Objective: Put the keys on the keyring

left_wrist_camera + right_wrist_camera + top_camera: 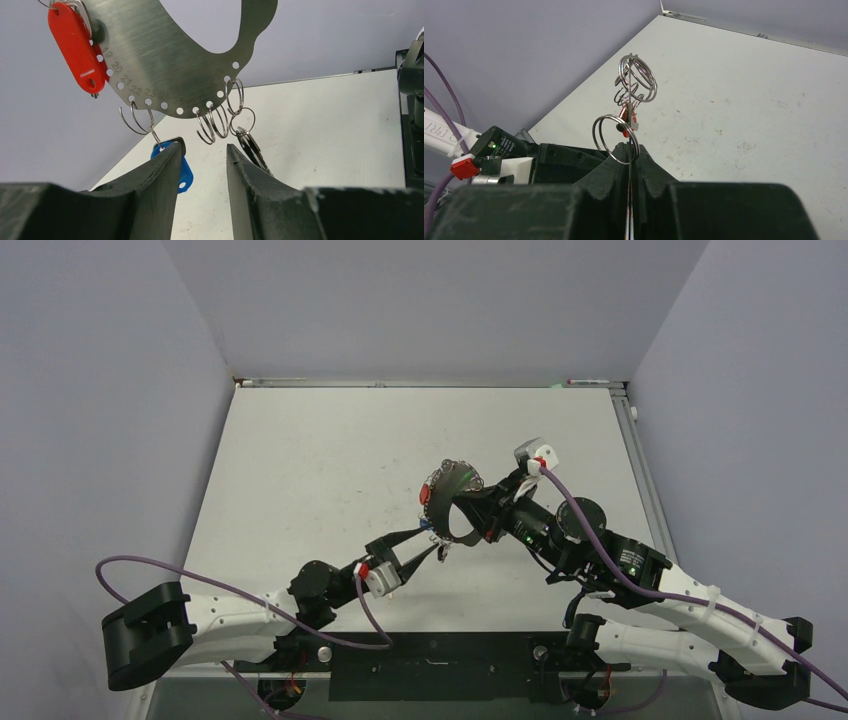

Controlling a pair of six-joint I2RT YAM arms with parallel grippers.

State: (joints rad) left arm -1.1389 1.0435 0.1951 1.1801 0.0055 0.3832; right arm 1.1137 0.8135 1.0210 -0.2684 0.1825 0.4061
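Over white table (pixel 325 130), keys (pixel 250 144) half-hidden below keyring (pixel 165 60)

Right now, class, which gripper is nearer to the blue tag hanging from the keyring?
Left. The left gripper, open, has its fingertips right at the blue tag, one finger partly covering it. The right gripper is shut on the rim of the keyring, away from the tag.

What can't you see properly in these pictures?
The keys: in the left wrist view a left finger hides their lower part; from the top they are too small to count.
The blue tag: half behind the other left finger.
The keyring: cut off by the left wrist view's top edge; edge-on in the right wrist view, so its holes are hidden.
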